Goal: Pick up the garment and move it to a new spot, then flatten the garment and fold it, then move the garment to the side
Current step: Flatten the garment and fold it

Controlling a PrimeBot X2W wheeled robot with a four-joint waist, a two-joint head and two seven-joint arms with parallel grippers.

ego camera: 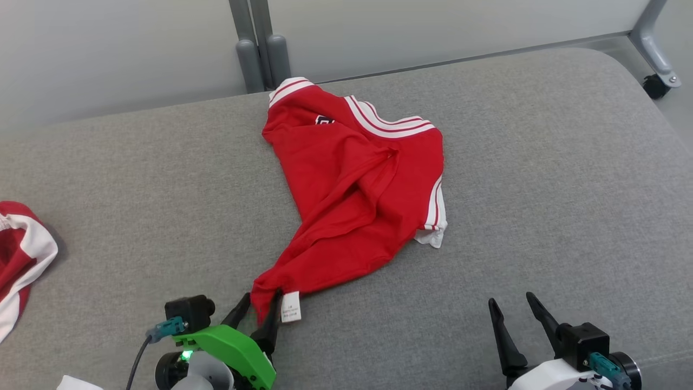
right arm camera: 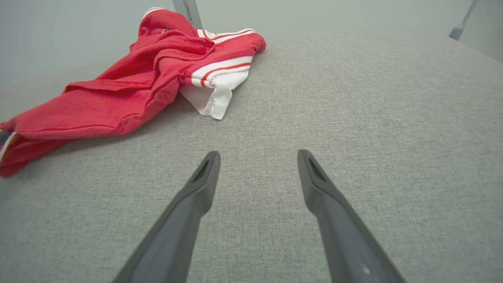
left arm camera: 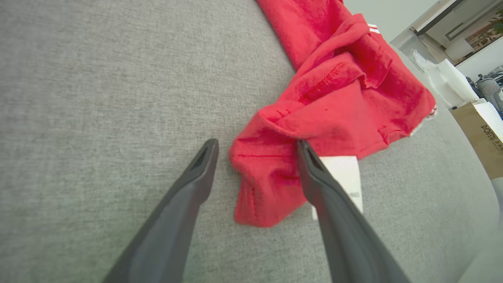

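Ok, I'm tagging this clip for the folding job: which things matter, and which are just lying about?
For the job: red garment with white striped trim; open left gripper astride its near corner; open right gripper; grey fabric cushion.
Lying about: second red-and-white cloth at the left edge; grey metal posts; brown cardboard box.

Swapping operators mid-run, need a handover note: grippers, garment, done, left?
Left gripper: open, fingers astride the near corner of the red garment, not clamped.
Right gripper: open over bare grey cushion, apart from the garment.
Garment: crumpled mid-cushion, white label beside the left fingers.
Done: no flattening or folding shows; whether it was already moved, cannot tell.
Left: flatten, fold, move aside.
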